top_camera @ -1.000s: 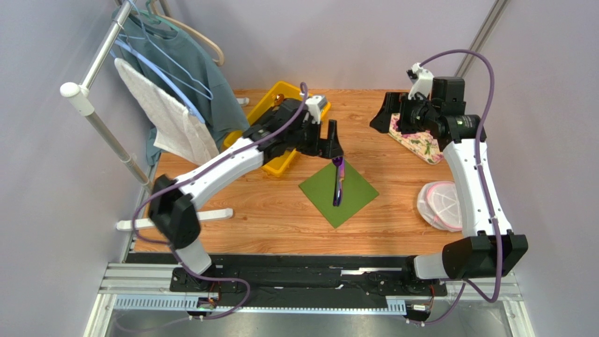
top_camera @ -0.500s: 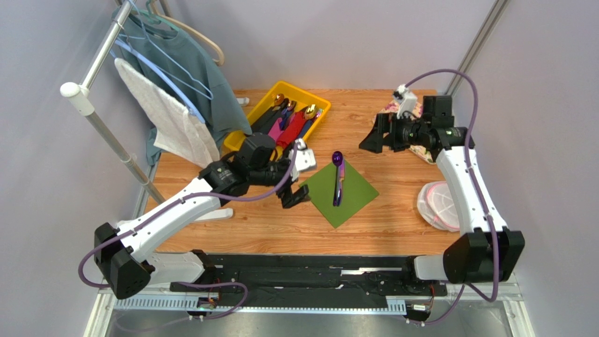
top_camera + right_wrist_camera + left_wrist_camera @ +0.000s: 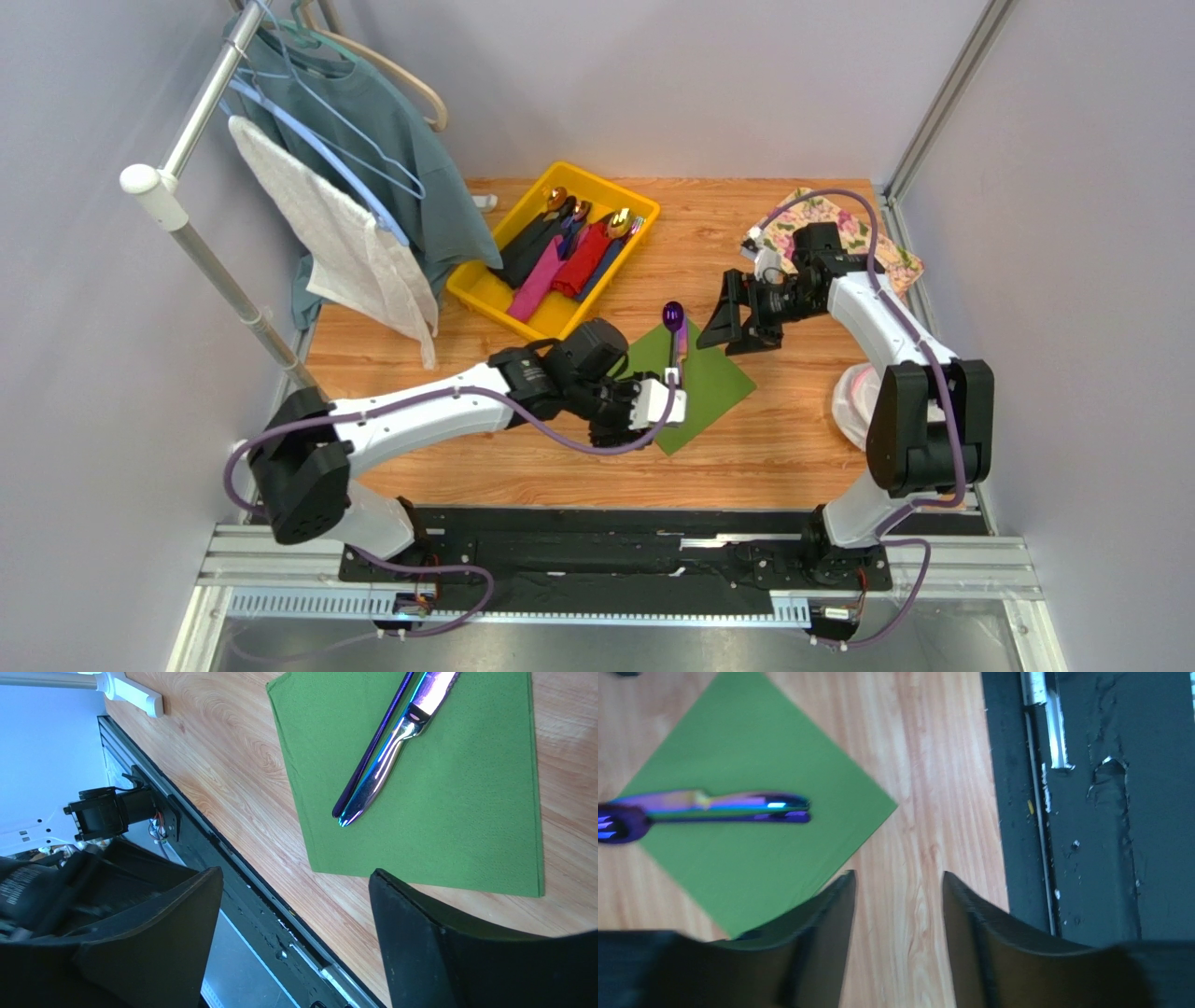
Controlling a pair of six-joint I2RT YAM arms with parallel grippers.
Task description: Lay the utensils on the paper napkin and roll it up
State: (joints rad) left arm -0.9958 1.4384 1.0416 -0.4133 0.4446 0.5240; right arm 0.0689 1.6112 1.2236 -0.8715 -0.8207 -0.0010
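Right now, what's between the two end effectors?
The napkin, with the utensils lying on it, sits between the left end effector and the right end effector. The top view shows it.

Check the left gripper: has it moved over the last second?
Yes. The left gripper went from the far corner of the green square paper napkin back to its near left edge.

Left arm (image 3: 421,409) and right arm (image 3: 881,319): white shells, black joints, purple cables (image 3: 828,195) looping alongside. Left hand (image 3: 898,882) and right hand (image 3: 296,882) have matte black tapered fingers (image 3: 815,945).
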